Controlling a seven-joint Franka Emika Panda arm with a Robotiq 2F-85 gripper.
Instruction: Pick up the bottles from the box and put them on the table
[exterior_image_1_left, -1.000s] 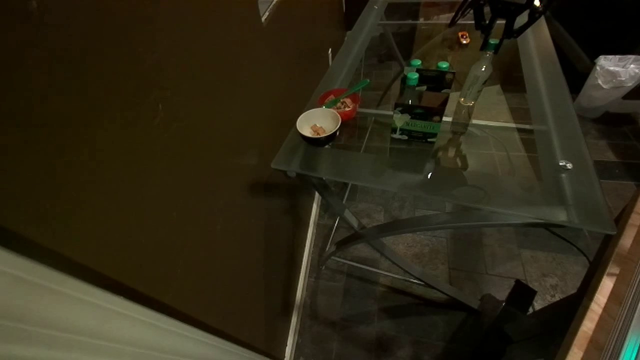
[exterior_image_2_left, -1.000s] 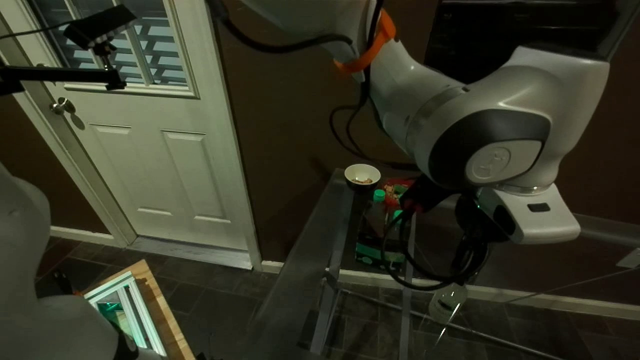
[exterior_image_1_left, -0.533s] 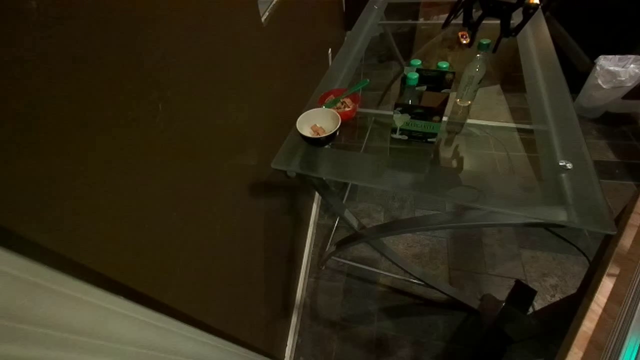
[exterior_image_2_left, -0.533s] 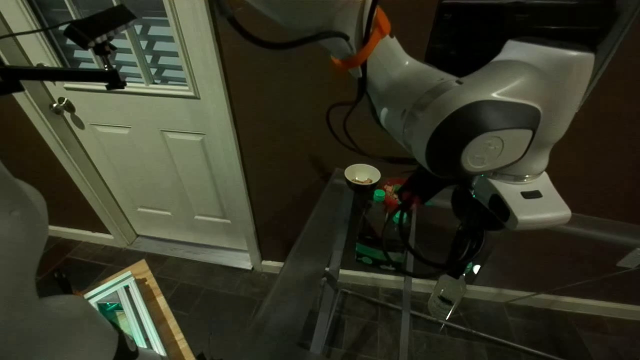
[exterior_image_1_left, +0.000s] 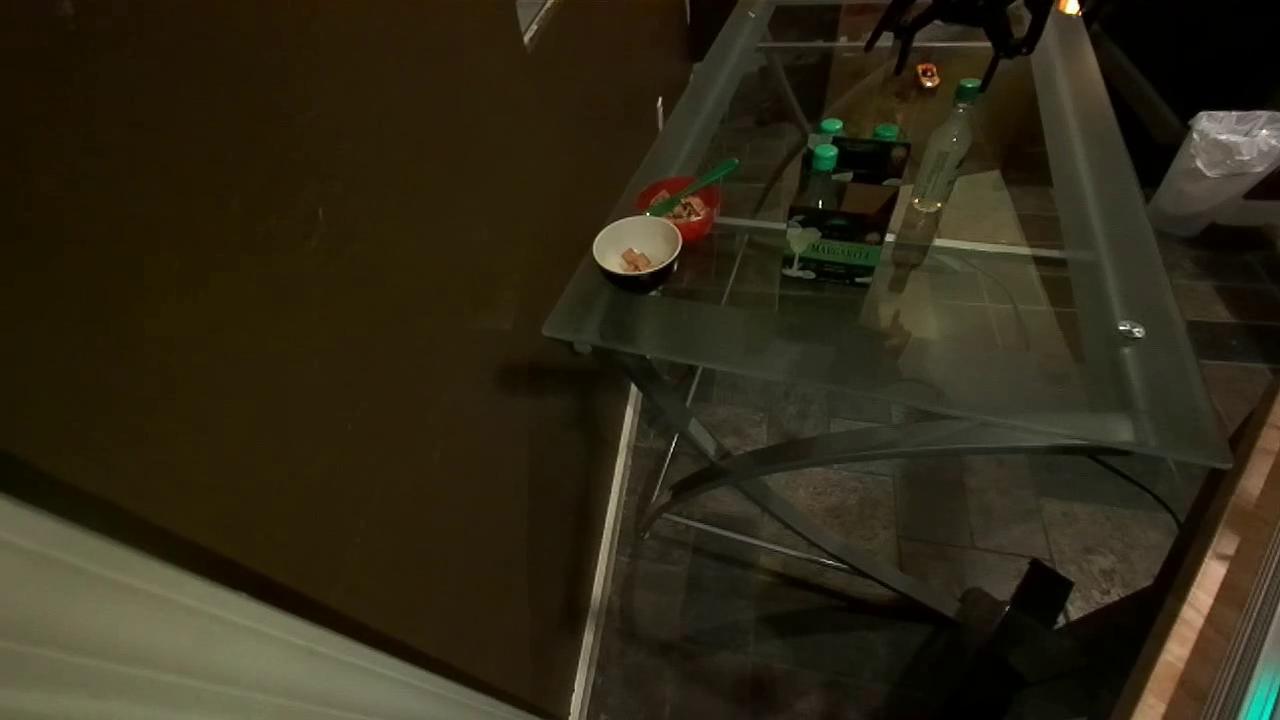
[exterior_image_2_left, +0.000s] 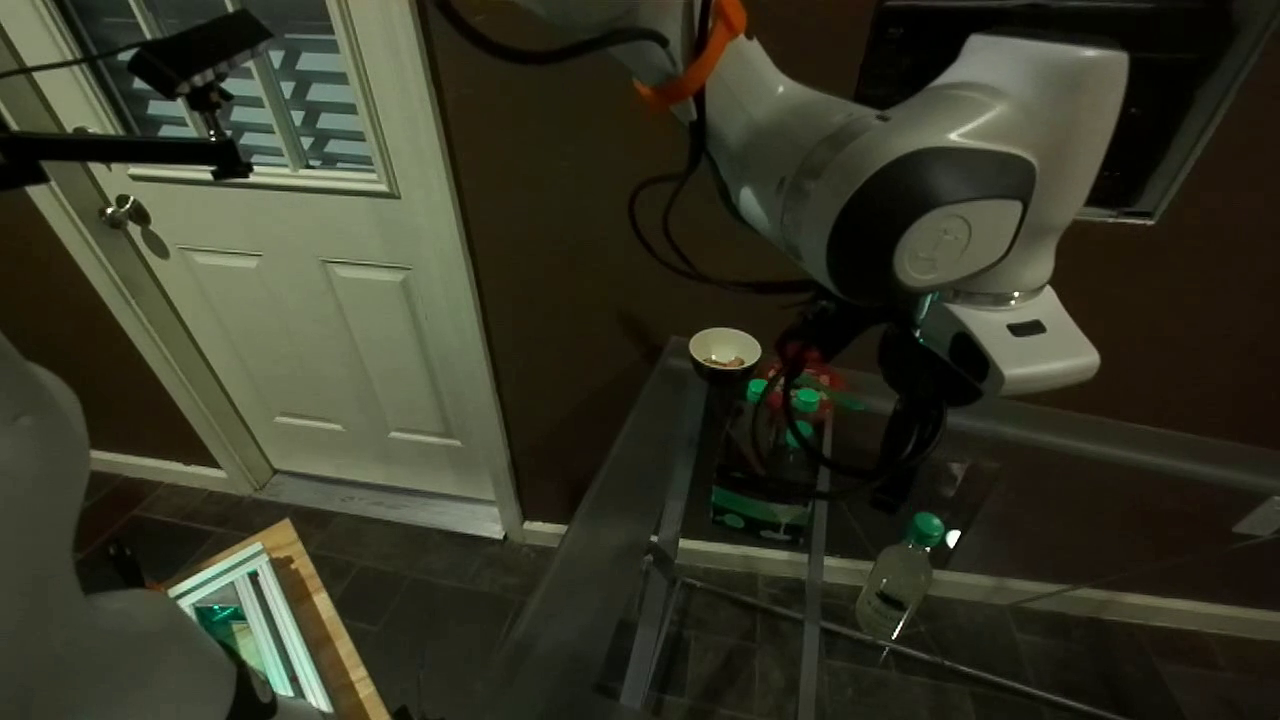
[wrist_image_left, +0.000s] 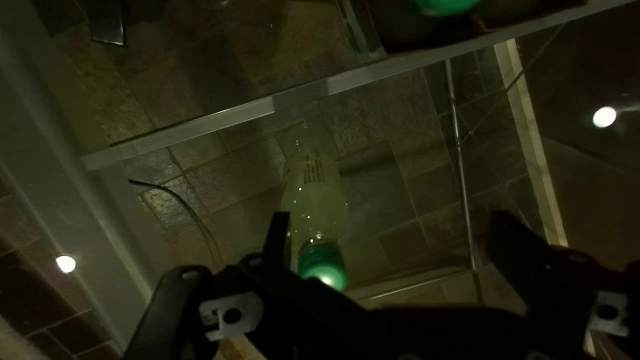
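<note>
Hovering with the gripper above the glass-topped table, holding the jaws wide apart and gripping nothing. Spotting one green-capped bottle standing upright on the table, near the gripper, beside the box. Counting three other bottles sitting inside the box.

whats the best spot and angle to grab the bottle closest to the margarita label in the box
Best to grip the bottle at its green cap or just below, with the gripper coming straight down from above. The bottle stands upright, cap showing above the labelled panel of the box, which hides its lower body, so a sideways approach there looks blocked.
</note>
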